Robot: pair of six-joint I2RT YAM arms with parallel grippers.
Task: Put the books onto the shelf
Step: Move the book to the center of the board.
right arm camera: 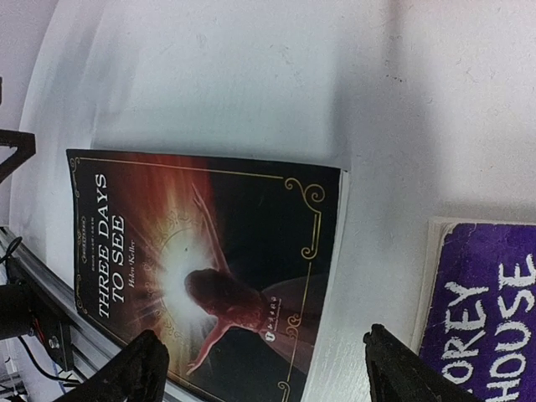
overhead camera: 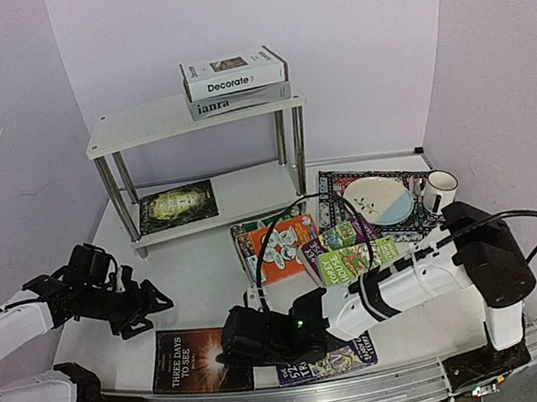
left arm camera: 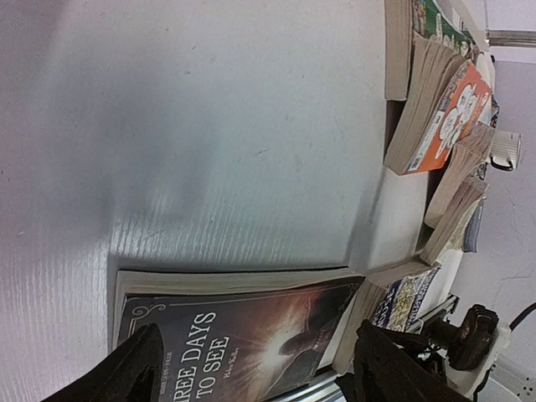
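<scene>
Dark "Three Days to See" paperback [overhead camera: 200, 361] at the counter's [overhead camera: 198, 272] near edge; my left end effector [left arm camera: 255, 364] and right end effector [right arm camera: 260, 368] gape open.

Top view: we look down from behind the arms across the white bench [overhead camera: 198, 272].
Wrist views: close and low over it; we see the dark "Three Days to See" paperback [left arm camera: 251, 335] in both.

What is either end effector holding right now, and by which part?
Nothing. The left end effector and right end effector both hover open near the Three Days to See book.
</scene>
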